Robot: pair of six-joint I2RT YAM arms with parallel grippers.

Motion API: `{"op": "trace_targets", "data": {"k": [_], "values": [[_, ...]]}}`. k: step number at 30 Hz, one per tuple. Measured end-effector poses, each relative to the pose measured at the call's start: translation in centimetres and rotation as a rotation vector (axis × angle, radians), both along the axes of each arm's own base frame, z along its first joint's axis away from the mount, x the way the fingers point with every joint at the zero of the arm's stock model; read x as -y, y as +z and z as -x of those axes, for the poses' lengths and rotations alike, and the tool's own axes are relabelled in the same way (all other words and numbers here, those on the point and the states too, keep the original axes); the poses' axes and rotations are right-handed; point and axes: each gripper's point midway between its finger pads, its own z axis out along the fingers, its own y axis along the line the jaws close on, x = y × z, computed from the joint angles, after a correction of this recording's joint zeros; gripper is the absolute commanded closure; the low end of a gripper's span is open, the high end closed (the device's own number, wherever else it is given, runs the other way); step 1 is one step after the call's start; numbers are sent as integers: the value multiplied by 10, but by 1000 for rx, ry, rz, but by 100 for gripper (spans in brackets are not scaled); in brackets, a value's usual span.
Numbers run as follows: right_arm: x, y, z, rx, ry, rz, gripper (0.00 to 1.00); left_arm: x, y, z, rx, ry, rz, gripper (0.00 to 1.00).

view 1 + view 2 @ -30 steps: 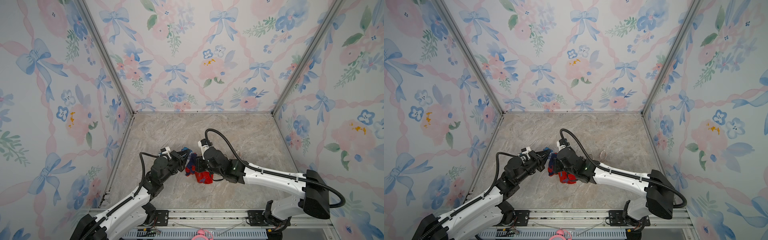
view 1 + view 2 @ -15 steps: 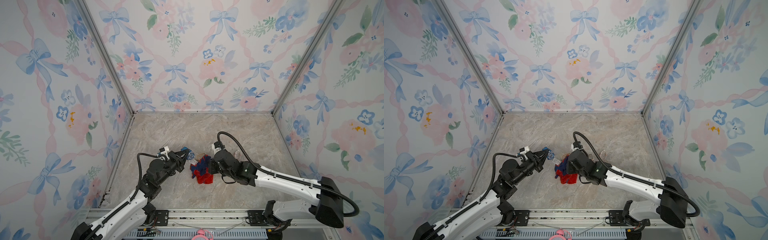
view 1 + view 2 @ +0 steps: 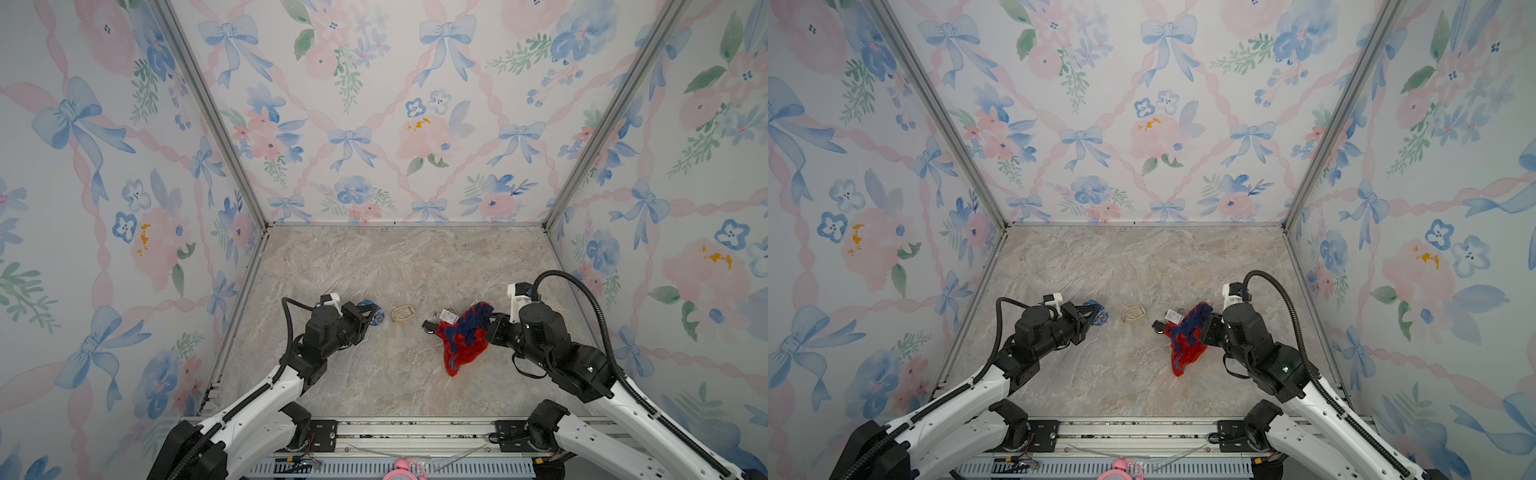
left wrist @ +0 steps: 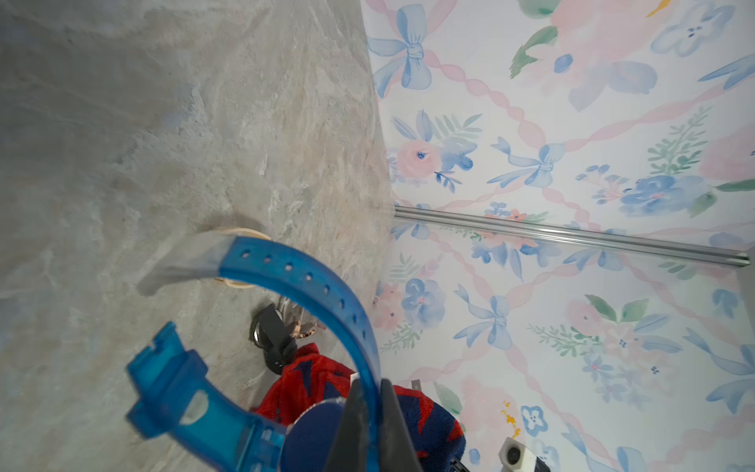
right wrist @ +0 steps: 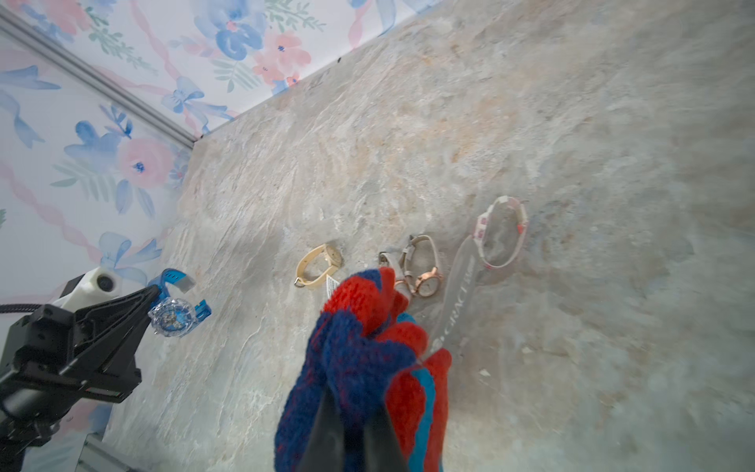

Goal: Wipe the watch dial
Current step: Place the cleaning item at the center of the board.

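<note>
Blue translucent plastic watch (image 3: 377, 316) is pinched by its strap in the left gripper (image 3: 371, 316), with the jaws closed tight on it and the dial just past the fingertips. It is held over the grey marble-pattern tabletop (image 3: 374, 266). Right gripper (image 3: 1209, 325) is clamped on a red-and-blue knitted cloth (image 3: 463, 338), which drapes down from its tips. Cloth and dial are well apart. Beige-strap watch (image 3: 402, 313) lies between the two grippers. Rose-gold watch (image 5: 425, 280) lies just beyond the cloth.
</note>
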Motion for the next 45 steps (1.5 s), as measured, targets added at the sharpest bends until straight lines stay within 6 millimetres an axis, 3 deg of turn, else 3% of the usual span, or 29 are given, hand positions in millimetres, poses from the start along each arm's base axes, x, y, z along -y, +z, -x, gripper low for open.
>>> {"op": "trace_targets", "data": {"k": [6,16,24,27,28,30,32,33,37,43,45], "values": [[41,-38,4,-117,-147,51,100,0,-29,-3,-45,-43,-153,100],[64,-81,7,-243,-249,75,100,-4,-53,-7,-58,-88,-334,100],[85,-83,14,-254,-337,77,100,-3,-84,-3,-107,-133,-429,100],[99,-89,16,-272,-397,82,90,-2,-93,-2,-123,-152,-464,100],[104,-93,17,-284,-417,80,82,-1,-96,-2,-126,-158,-475,98],[112,-104,19,-318,-455,69,55,1,-99,-3,-129,-169,-491,91],[118,-112,23,-346,-488,55,11,3,-101,-3,-129,-181,-502,79],[119,-113,23,-351,-494,52,3,4,-101,-4,-128,-183,-508,74],[118,-105,23,-333,-482,46,4,4,-100,-4,-118,-192,-534,49],[110,-67,14,-244,-434,70,4,4,-92,-9,-92,-195,-571,9],[108,-54,9,-217,-421,85,4,3,-88,-9,-87,-196,-579,2]]}}
